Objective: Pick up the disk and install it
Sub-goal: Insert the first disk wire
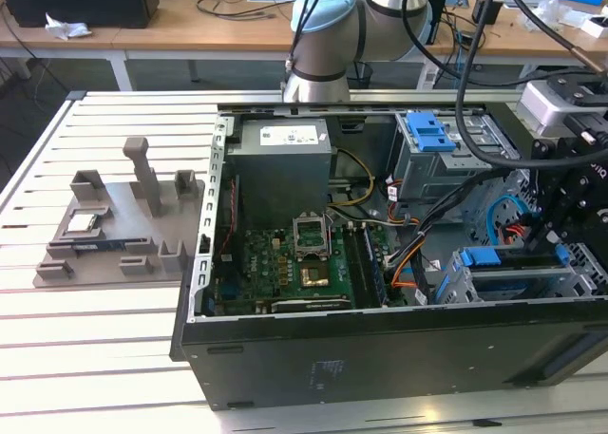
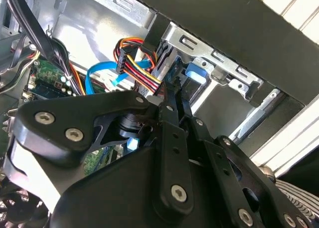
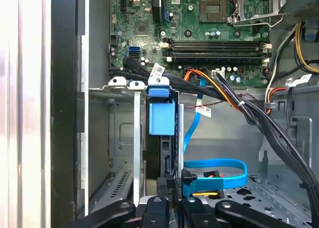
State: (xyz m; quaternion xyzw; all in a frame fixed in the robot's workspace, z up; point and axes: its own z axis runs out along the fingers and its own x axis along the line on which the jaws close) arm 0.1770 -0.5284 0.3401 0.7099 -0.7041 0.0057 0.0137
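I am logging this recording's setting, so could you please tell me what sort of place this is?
Probably an electronics or robotics lab: an open computer case lies on a slatted aluminium table, a grey fixture rests beside it, and cable-strewn workbenches stand behind.

**Where Things Sit In and Around the Computer Case**

An open computer case [image 1: 285, 358] lies on a slatted table [image 1: 95, 358]. Next to the case, on the exterior view's left, a holder tray [image 1: 123, 235] rests on the table. Inside the case, the main board [image 1: 285, 268] lies flat on the bottom. The power box [image 1: 283, 168] sits behind the board, at the far wall. The drive cage [image 1: 456, 159] is in the far corner on the exterior view's right. The disk [image 1: 518, 263] sits in a metal bay [image 3: 124, 138] near the front wall, on that same side. The gripper [image 3: 172, 188] is in the case, right at the disk's end. A bundle of cables [image 3: 239, 108] runs between the board and the bay. The robot arm [image 1: 328, 35] stands behind the case.
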